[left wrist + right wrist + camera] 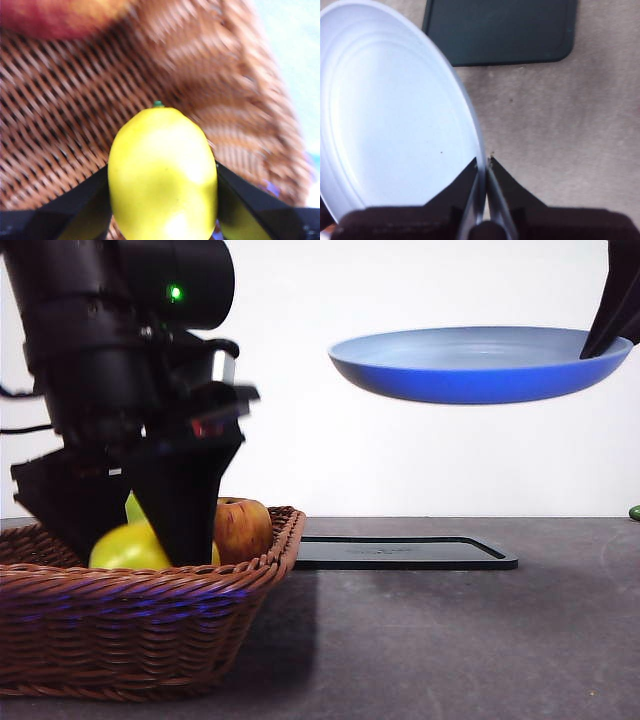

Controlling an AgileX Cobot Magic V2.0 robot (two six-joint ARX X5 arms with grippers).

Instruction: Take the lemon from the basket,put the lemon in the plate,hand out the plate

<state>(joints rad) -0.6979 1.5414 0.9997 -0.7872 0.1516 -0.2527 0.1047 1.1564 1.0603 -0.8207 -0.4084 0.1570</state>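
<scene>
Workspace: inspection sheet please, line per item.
Surface: dark grey table, matte.
Lemon: clamped in the left end effector, low inside the basket.
Plate: in the air above the table, rim pinched by the right end effector.
Clutter: red-yellow apple and a green fruit in the basket; flat black tray on the table.
Cables: black cables beside the left arm.
Surroundings: plain white wall.
</scene>
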